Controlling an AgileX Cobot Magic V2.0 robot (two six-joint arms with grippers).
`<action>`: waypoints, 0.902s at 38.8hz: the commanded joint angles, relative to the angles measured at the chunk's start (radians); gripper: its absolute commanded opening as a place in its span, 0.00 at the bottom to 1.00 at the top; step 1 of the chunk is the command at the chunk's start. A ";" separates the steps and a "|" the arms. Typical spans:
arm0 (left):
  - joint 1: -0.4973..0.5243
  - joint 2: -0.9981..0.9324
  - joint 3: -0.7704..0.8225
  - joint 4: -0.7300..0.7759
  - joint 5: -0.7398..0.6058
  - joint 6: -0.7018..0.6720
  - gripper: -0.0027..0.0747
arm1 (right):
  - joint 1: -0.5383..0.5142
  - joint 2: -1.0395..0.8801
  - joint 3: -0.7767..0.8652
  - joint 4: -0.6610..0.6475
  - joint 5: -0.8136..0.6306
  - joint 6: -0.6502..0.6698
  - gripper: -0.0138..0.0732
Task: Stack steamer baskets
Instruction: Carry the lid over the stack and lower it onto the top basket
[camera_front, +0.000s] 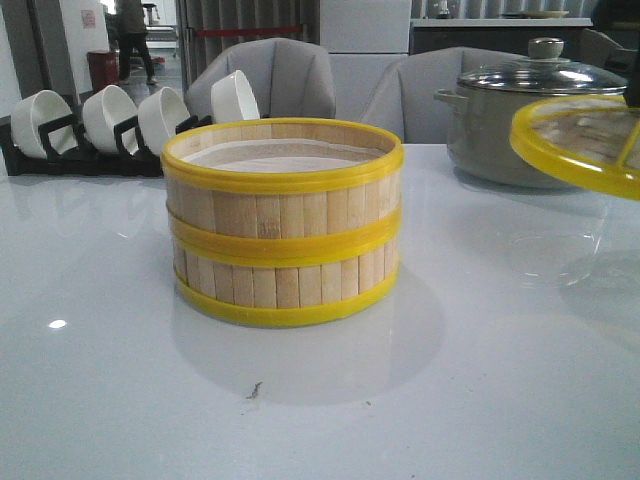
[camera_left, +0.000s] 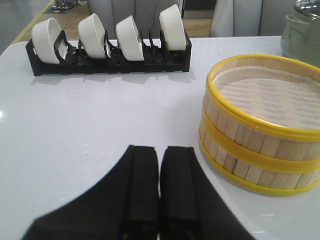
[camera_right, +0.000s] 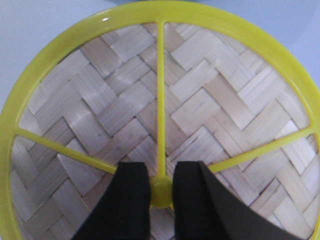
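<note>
So behind the steamer baskets (camera_front: 283, 222), stacked one on the other mid-worktop (camera_front: 500, 380), sit a rack of white bowls (camera_front: 110, 120) and a grey pot (camera_front: 530, 115). Left gripper (camera_left: 159, 187) hangs beside the stack, pinched together on nothing. Right gripper (camera_right: 161, 192) is clamped on the woven lid (camera_right: 160, 115) at its yellow hub, held aloft.

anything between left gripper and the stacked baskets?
No. Left wrist view shows only bare white table between the left gripper and the baskets.
</note>
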 joint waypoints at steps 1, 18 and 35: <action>0.002 0.000 -0.028 -0.002 -0.090 -0.008 0.15 | 0.067 -0.062 -0.116 0.015 0.034 -0.014 0.22; 0.002 0.000 -0.028 -0.002 -0.090 -0.008 0.15 | 0.429 0.083 -0.447 0.079 0.094 -0.014 0.22; 0.002 0.000 -0.028 -0.002 -0.090 -0.008 0.15 | 0.566 0.311 -0.672 0.078 0.177 -0.014 0.22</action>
